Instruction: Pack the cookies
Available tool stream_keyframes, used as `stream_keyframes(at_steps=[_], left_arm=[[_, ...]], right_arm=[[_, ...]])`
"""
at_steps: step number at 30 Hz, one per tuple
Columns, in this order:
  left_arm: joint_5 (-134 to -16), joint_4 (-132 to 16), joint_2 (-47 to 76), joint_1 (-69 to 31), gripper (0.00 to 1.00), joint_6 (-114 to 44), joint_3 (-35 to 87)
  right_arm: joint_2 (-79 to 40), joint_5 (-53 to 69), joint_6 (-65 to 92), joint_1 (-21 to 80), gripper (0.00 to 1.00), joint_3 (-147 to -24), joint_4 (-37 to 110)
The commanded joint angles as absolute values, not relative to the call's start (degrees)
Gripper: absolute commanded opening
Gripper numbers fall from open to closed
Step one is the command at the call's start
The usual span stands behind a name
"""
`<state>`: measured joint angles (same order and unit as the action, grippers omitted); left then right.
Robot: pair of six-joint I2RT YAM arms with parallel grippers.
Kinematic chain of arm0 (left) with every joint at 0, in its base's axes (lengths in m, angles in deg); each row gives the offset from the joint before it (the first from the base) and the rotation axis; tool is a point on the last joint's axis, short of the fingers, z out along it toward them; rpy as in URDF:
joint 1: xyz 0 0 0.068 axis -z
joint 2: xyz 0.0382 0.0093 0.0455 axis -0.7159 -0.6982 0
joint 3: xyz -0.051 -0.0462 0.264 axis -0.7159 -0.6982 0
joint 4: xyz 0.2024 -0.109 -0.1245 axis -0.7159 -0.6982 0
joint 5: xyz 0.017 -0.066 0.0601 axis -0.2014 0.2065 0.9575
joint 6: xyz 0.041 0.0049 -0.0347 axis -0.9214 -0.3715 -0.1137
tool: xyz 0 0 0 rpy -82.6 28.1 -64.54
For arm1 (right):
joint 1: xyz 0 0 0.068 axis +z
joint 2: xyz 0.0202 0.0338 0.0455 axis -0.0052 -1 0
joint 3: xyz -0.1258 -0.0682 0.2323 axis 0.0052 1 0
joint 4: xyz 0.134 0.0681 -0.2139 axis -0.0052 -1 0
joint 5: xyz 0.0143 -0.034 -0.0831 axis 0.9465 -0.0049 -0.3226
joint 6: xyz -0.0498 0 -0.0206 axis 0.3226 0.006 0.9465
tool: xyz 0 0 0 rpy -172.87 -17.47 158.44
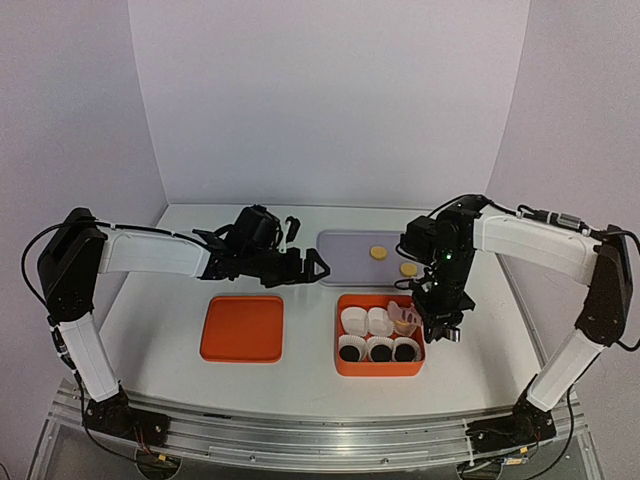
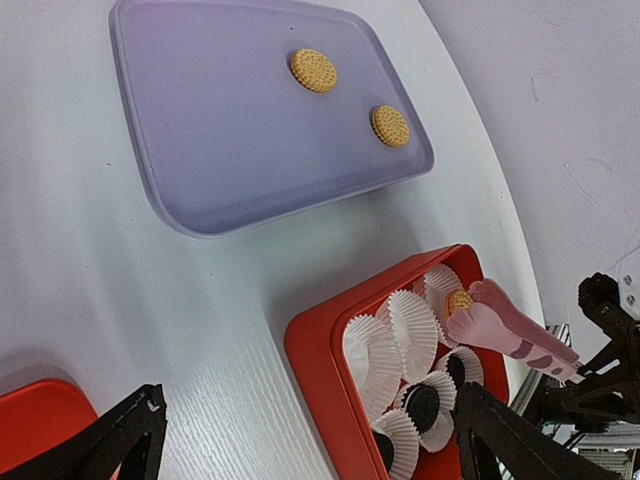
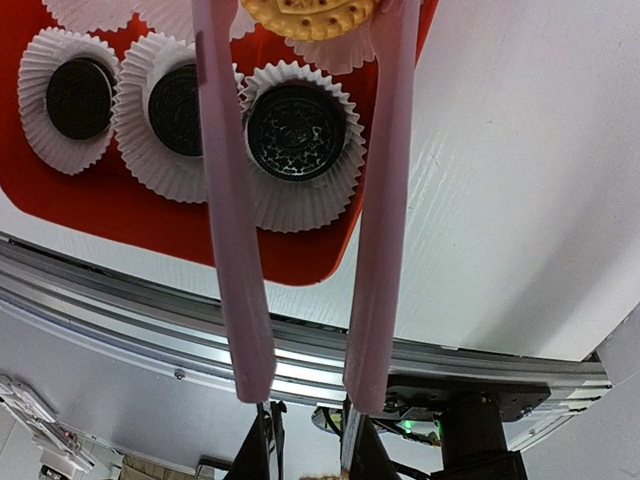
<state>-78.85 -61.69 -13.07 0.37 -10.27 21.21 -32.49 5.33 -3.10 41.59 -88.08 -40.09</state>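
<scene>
My right gripper (image 1: pixel 440 326) (image 3: pixel 305 445) is shut on pink tongs (image 1: pixel 403 318) (image 3: pixel 232 200), whose tips pinch a golden cookie (image 3: pixel 310 15) (image 2: pixel 459 300) over a white paper cup in the back row of the orange box (image 1: pixel 340 342) (image 2: pixel 320 370). Three black-brown cookies (image 3: pixel 296 130) (image 1: pixel 379 351) lie in paper cups along the box's front row. Two golden cookies (image 1: pixel 377 252) (image 2: pixel 390 126) rest on the lilac tray (image 1: pixel 335 245) (image 2: pixel 230 130). My left gripper (image 1: pixel 310 263) (image 2: pixel 310 430) hangs open above the table, left of the tray, holding nothing.
An orange lid (image 1: pixel 242 328) lies flat on the table left of the box. Two more white paper cups (image 2: pixel 412 330) sit without cookies in the box's back row. The metal rail of the table's near edge (image 3: pixel 150 320) runs just below the box.
</scene>
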Motion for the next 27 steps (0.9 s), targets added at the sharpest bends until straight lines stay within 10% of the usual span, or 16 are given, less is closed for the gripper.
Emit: stream_keyframes(at_steps=[1,27], left_arm=[[-79.7,-58.5,-12.4,0.3,1.0,-10.6,20.6],[-79.6,-58.0,-10.7,0.3,0.99,-10.2,18.7]], right_arm=[[-32.9,3.8,-5.5,42.0,0.0,-88.8,-49.2],[-35.5,0.9,-8.5,42.3,0.0,-87.5,-46.4]])
